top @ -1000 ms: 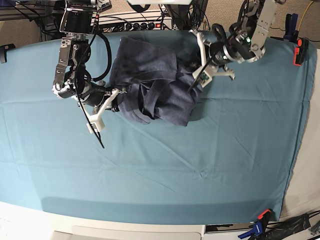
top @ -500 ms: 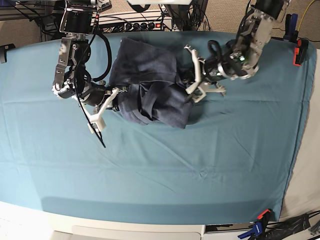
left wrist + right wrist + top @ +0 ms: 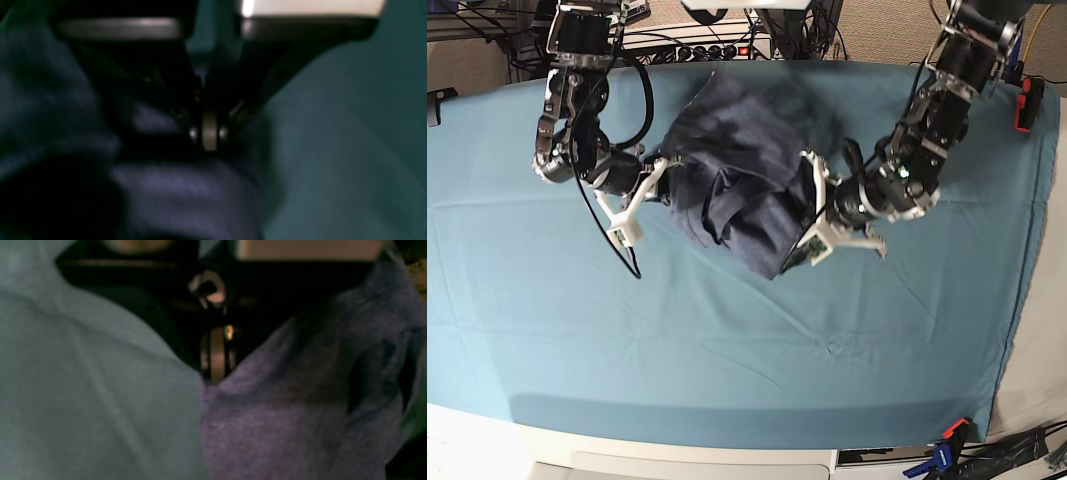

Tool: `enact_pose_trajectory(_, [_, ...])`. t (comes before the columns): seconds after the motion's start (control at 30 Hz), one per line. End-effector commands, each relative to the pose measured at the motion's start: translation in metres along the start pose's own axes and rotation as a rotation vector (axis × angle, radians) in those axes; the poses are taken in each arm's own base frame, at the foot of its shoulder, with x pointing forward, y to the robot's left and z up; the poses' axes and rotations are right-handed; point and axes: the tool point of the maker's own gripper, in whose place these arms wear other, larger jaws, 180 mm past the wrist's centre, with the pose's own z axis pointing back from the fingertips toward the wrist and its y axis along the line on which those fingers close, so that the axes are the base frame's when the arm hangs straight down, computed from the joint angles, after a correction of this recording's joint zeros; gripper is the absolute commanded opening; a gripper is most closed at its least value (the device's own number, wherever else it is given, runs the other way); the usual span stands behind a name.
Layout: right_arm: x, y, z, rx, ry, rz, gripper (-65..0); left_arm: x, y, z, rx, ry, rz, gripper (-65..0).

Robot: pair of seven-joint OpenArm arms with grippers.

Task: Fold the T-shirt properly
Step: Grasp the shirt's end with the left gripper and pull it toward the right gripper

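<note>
The T-shirt (image 3: 742, 185) lies bunched in a crumpled heap on the teal table cloth (image 3: 727, 340), toward the far middle of the cloth, with loose folds and a strap-like fold crossing its middle. The left gripper (image 3: 812, 225) sits at the heap's edge nearest the orange clamp (image 3: 1025, 100); its jaws are pressed together, pinching T-shirt fabric, as the left wrist view (image 3: 206, 133) shows dark knit gathered at the fingertips. The right gripper (image 3: 659, 180) is at the opposite edge of the heap, jaws likewise closed on a pinch of T-shirt fabric (image 3: 213, 373). In the right wrist view, the knit meets the teal cloth directly at the closed tips.
</note>
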Motion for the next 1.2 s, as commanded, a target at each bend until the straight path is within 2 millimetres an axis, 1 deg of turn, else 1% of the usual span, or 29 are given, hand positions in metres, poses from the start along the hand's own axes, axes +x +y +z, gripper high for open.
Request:
enact_pose_trajectory(0.0, [-0.010,0.006,0.000,0.014,0.044,0.030,-65.0,0.021,0.012,0.004,0.025,-0.058,-0.013,-65.0])
enact_pose_trajectory(0.17, [-0.036,0.030,-0.010,0.087,0.100,0.033,-65.0,0.038,0.026,0.007,0.051,-0.088,-0.035,-65.0])
enact_pose_trajectory(0.23, [-0.045,0.043,-0.015,0.117,0.129,0.050,-65.0,0.042,0.030,0.008,0.059,-0.091,-0.042,-65.0])
enact_pose_trajectory(0.3, [-0.052,0.055,-0.019,0.147,0.155,0.071,-65.0,0.040,0.037,0.011,0.075,-0.074,-0.051,-65.0])
enact_pose_trajectory(0.37, [-0.057,0.066,-0.023,0.174,0.174,0.091,-65.0,0.032,0.050,0.015,0.111,-0.045,-0.045,-65.0])
enact_pose_trajectory(0.43, [-0.059,0.075,-0.027,0.196,0.187,0.110,-65.0,0.019,0.061,0.021,0.132,-0.008,-0.060,-65.0])
enact_pose_trajectory(0.53, [-0.060,0.083,-0.029,0.215,0.190,0.126,-65.0,-0.006,0.081,0.034,0.183,0.077,-0.064,-65.0])
enact_pose_trajectory(0.63, [-0.058,0.080,-0.029,0.207,0.181,0.125,-65.0,-0.029,0.102,0.050,0.236,0.154,-0.034,-65.0])
enact_pose_trajectory(0.7, [-0.059,0.077,-0.029,0.192,0.184,0.127,-65.0,-0.042,0.111,0.060,0.248,0.188,-0.018,-65.0])
enact_pose_trajectory(0.77, [-0.059,0.071,-0.028,0.171,0.188,0.130,-65.0,-0.055,0.116,0.067,0.261,0.227,-0.014,-65.0])
enact_pose_trajectory(0.83, [-0.059,0.063,-0.027,0.144,0.185,0.129,-65.0,-0.069,0.115,0.071,0.261,0.266,-0.011,-65.0])
enact_pose_trajectory(0.9, [-0.056,0.057,-0.024,0.126,0.170,0.115,-65.0,-0.085,0.108,0.072,0.246,0.299,-0.004,-65.0])
enact_pose_trajectory(1.03, [-0.048,0.041,-0.018,0.088,0.130,0.081,-65.0,-0.116,0.085,0.071,0.199,0.357,0.022,-65.0])
enact_pose_trajectory(1.17, [-0.046,0.031,-0.014,0.063,0.117,0.061,-65.0,-0.143,0.061,0.071,0.153,0.406,0.049,-65.0])
